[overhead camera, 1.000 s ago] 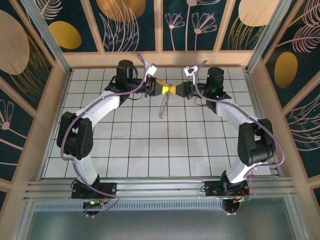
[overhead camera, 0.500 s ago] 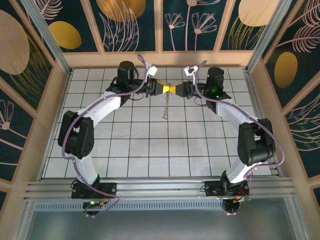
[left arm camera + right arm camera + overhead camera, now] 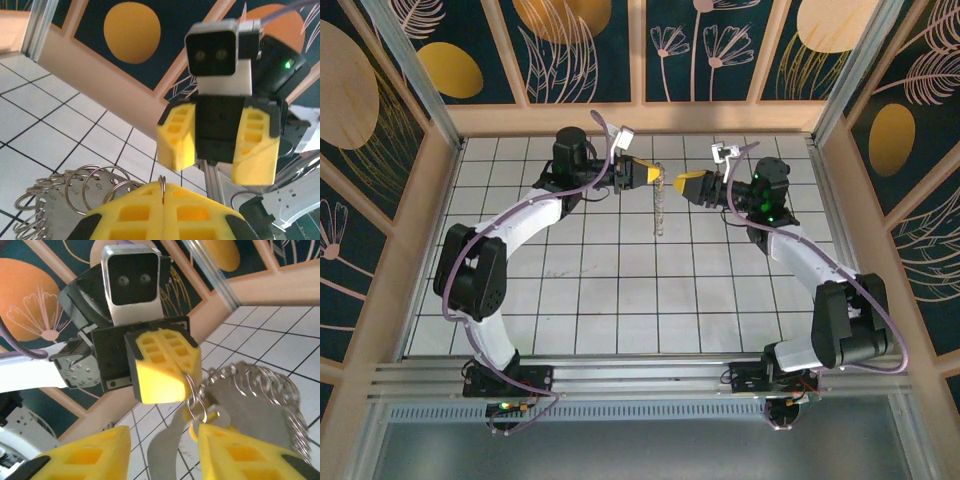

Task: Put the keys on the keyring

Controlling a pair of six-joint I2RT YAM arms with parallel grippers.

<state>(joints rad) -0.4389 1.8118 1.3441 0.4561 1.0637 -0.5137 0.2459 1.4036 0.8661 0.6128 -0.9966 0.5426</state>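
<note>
Jaws of the left gripper (image 3: 655, 175) clamp the dangling keyring (image 3: 659, 208). The right gripper (image 3: 680, 183) — fingertip to fingertip with it earlier (a second ago) — has backed off, jaws parted, empty.

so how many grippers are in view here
2. The left gripper is over the far middle of the table, shut on the keyring. The right gripper is just right of it, open, not touching the keyring. None seems hidden.

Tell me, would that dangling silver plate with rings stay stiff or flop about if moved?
Probably stiff: the keyring hangs from the shut left gripper, made of a flat metal plate with wire rings along its edge. It would likely swing when carried. Thin wire rings suggest it is light.
</note>
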